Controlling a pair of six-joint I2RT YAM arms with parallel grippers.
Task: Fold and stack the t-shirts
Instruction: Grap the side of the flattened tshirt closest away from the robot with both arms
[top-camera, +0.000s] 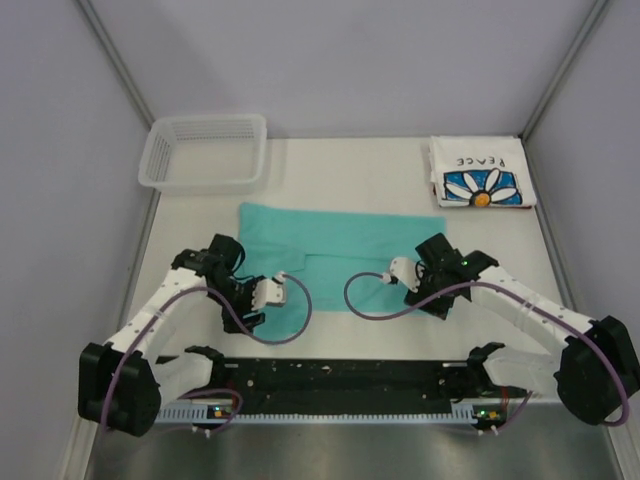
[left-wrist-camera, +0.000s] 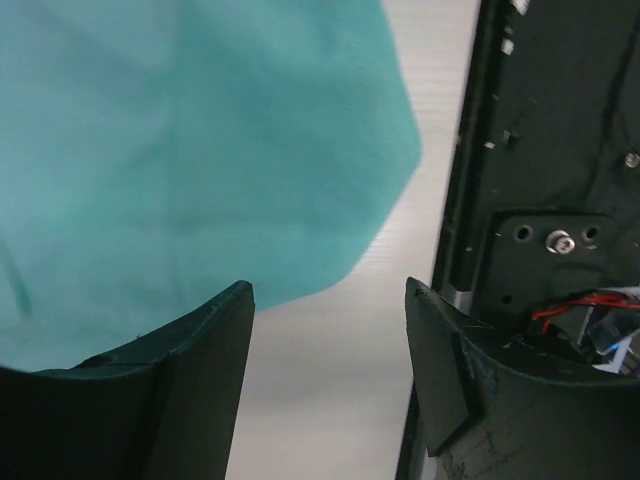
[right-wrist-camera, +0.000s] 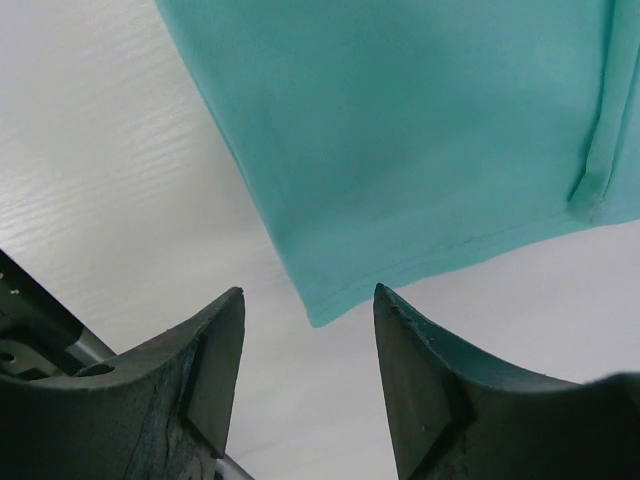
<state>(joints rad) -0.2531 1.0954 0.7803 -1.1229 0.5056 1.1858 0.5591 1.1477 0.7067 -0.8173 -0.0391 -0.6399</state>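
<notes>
The plain teal-green t-shirt (top-camera: 335, 238) lies flat across the middle of the table. The white t-shirt with the blue panel, daisy and "PEACE" lettering (top-camera: 480, 172) lies folded at the back right. My left gripper (top-camera: 252, 308) is open and empty over the teal shirt's near left edge; in the left wrist view the shirt (left-wrist-camera: 190, 150) fills the upper left, and bare table lies between the fingers of the gripper (left-wrist-camera: 330, 292). My right gripper (top-camera: 424, 295) is open and empty; in its wrist view the gripper (right-wrist-camera: 308, 294) hovers just short of a hemmed corner of the shirt (right-wrist-camera: 400, 130).
A white mesh basket (top-camera: 205, 152) stands at the back left. A black rail (top-camera: 340, 382) runs along the near edge between the arm bases and shows in the left wrist view (left-wrist-camera: 540, 150). Grey walls close in the left and right sides.
</notes>
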